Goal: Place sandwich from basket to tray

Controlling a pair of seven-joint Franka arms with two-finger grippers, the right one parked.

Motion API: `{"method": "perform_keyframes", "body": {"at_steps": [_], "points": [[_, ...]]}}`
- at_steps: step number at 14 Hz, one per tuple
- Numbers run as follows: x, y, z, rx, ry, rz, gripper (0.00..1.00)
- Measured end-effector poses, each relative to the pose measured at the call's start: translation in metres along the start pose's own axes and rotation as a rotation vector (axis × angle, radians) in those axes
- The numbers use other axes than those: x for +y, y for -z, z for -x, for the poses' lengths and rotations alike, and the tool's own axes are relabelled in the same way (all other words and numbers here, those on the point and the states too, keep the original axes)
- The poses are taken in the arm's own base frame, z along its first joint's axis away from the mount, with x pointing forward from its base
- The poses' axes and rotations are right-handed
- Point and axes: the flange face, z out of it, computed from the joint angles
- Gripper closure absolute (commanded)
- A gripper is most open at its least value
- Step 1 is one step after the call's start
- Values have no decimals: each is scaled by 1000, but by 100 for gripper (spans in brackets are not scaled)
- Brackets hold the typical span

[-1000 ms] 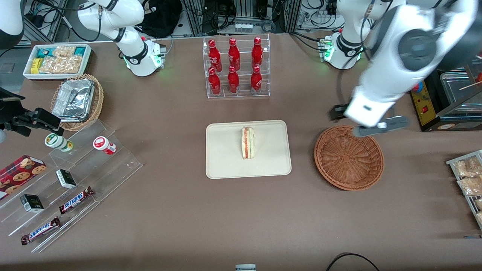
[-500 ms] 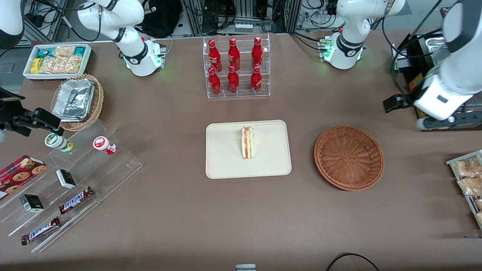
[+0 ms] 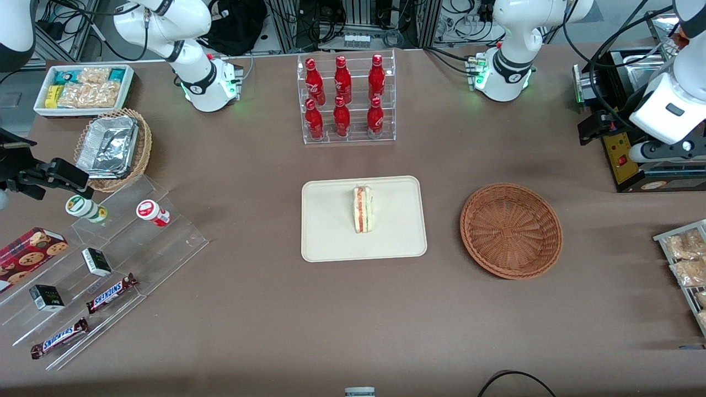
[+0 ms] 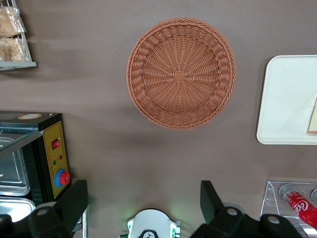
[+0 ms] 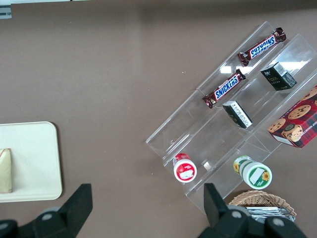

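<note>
**Sandwich on tray, arm parked high**

Brown tabletop runs bare nearest the front camera. Farther in, the sandwich stands on its edge on the tray, filling stripe facing up. The basket sits beside the tray toward the working arm's end, with nothing in it. The task looks done.

The sandwich is likely light, soft and easily crushed; a gentle pinch across its flat bread faces, mid-wedge, would suit it best.

Farther still, the gripper hangs high above the table, near the black box with the red button. Its fingers stand spread wide, holding nothing.
</note>
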Motion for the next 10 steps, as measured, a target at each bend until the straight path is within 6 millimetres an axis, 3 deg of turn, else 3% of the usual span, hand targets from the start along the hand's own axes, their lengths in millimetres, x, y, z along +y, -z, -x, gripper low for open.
{"method": "perform_keyframes", "body": {"at_steps": [10], "points": [[-8,1,-9,7,2,7,0]]}}
